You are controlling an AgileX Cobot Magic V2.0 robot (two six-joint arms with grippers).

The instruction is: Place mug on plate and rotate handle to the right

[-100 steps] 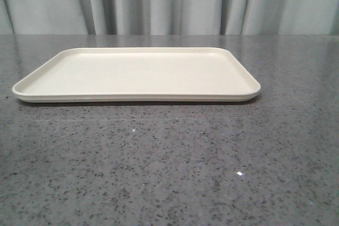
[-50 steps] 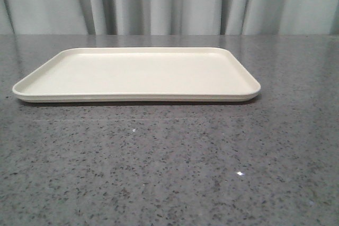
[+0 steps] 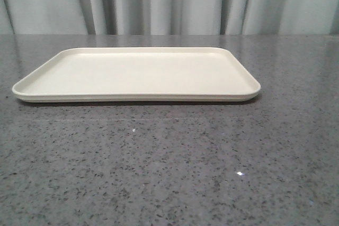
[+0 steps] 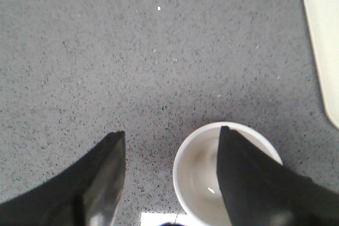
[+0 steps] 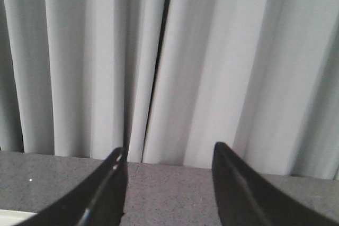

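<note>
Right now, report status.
Left gripper open, one finger over the mug. Right gripper open, holding nothing. Plate bare. Nothing blocking.

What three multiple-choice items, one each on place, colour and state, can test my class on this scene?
1. Where is the mug?
A. on the tray
B. on the countertop, off the tray
C. lifted in a claw

2. What colour is the tray?
A. cream
B. blue
C. black

3. How is the left claw?
A. shut on the mug
B. open
C. out of view

Answers: 1 B, the mug stands on the grey countertop beside the tray's edge; 2 A, cream throughout; 3 B, its fingers stand wide apart, one over the mug's mouth.
</note>
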